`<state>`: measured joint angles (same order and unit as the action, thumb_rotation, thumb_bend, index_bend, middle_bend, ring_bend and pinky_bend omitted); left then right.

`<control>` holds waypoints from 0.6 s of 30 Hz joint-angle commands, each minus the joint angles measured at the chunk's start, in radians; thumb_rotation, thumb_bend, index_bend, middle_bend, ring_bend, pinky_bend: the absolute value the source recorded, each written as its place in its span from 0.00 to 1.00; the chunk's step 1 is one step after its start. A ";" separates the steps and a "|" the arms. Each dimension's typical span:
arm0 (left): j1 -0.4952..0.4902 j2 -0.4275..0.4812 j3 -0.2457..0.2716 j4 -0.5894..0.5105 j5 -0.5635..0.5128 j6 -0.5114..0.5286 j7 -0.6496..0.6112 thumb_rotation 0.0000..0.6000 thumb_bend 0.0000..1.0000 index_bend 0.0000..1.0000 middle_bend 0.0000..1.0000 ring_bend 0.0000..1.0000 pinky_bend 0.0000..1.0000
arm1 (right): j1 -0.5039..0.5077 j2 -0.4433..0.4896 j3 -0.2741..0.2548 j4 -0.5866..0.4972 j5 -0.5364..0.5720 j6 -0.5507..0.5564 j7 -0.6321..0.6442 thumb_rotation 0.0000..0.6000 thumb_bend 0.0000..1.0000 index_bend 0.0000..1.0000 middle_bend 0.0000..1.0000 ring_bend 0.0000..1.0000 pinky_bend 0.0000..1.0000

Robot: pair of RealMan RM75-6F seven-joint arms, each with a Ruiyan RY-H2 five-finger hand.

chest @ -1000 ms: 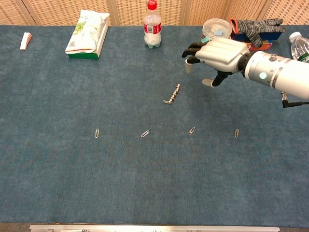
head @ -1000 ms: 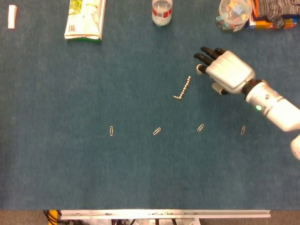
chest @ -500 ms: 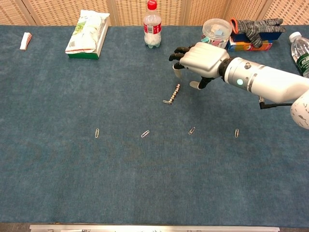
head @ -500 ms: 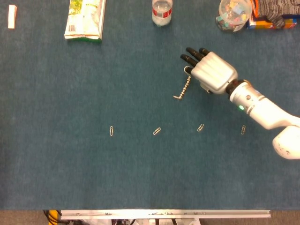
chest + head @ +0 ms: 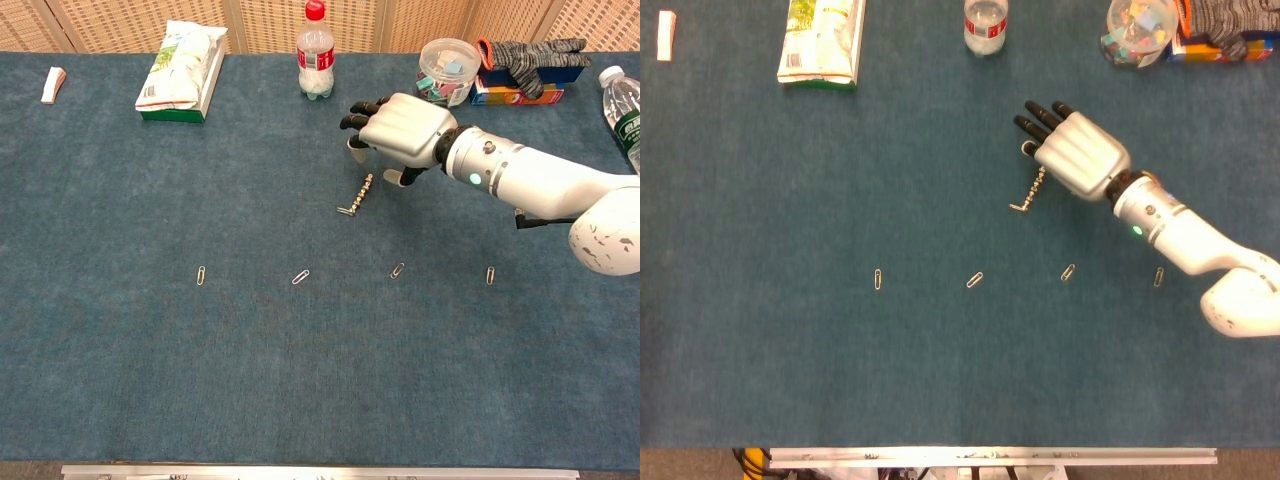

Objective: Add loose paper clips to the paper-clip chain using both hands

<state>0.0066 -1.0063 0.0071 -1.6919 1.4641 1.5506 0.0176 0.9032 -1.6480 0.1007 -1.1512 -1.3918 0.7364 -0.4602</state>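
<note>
A short paper-clip chain [image 5: 1030, 192] [image 5: 356, 195] lies on the blue cloth near the middle. My right hand [image 5: 1070, 150] [image 5: 395, 128] hovers over the chain's far end, palm down, fingers apart and holding nothing. Several loose paper clips lie in a row nearer the front: one at the left [image 5: 878, 279] [image 5: 201, 274], one [image 5: 975, 280] [image 5: 300, 277], one [image 5: 1068, 272] [image 5: 397, 270] and one at the right [image 5: 1158, 277] [image 5: 490, 274]. My left hand is in neither view.
Along the back edge stand a green-white packet [image 5: 180, 72], a water bottle [image 5: 316, 52], a clear tub of coloured clips [image 5: 447, 72], a glove on a box [image 5: 530, 58] and a second bottle [image 5: 624, 100]. A small white item [image 5: 52, 85] lies far left.
My right hand has moved left, from right of the chain to over its far end. The chain and loose clips have not moved.
</note>
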 commanded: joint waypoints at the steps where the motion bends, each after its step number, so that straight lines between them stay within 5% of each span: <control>1: 0.001 0.001 -0.001 -0.001 0.000 -0.001 -0.001 1.00 0.23 0.28 0.08 0.00 0.06 | 0.005 -0.013 -0.005 0.013 -0.001 0.001 -0.003 1.00 0.33 0.39 0.12 0.04 0.21; 11: 0.005 0.007 -0.008 0.000 -0.001 -0.004 -0.020 1.00 0.22 0.28 0.08 0.00 0.06 | 0.016 -0.039 -0.006 0.040 0.012 0.007 -0.038 1.00 0.17 0.40 0.11 0.03 0.20; 18: 0.007 0.009 -0.009 0.000 0.002 -0.005 -0.026 1.00 0.23 0.28 0.08 0.00 0.06 | 0.026 -0.052 0.003 0.046 0.039 -0.001 -0.061 1.00 0.16 0.46 0.11 0.02 0.20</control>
<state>0.0139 -0.9968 -0.0024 -1.6914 1.4666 1.5451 -0.0088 0.9280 -1.6989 0.1029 -1.1064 -1.3540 0.7363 -0.5205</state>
